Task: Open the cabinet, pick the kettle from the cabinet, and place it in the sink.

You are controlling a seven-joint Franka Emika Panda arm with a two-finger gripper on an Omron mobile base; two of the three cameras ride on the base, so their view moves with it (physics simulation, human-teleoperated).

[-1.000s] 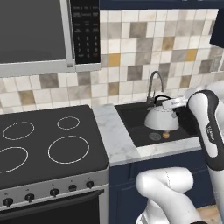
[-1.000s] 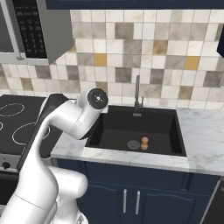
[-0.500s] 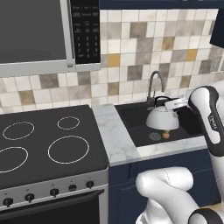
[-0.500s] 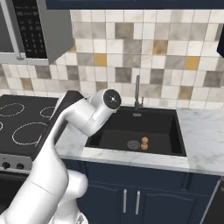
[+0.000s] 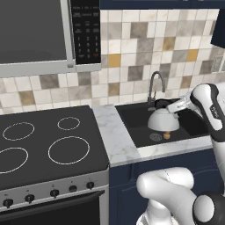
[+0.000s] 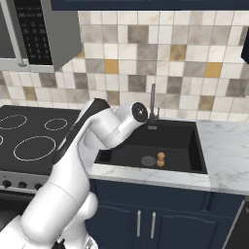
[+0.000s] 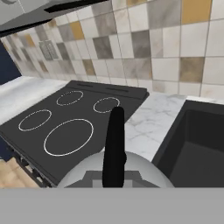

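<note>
a: inspecting the sink (image 5: pixel 140 127) first. where does the kettle (image 5: pixel 163 119) stand?

b: the kettle hangs over the black basin, near the gooseneck faucet (image 5: pixel 154 85), its base above the round drain (image 5: pixel 155 137). a small brown object (image 5: pixel 167 136) sits just beside the drain.

a: and the hand (image 5: pixel 161 106)?

b: clamped narrow on the kettle's black arched handle (image 7: pixel 113 146), which rises up the middle of the hand view over the grey dome.

a: surroundings?

b: marble table (image 5: pixel 113 136) between sink and black stovetop (image 5: pixel 44 145) with white rings. microwave (image 5: pixel 41 35) above the stovetop, tiled wall behind. in the right base view the arm hides the kettle; the sink (image 6: pixel 187 138) shows drain and brown object on its floor
</note>
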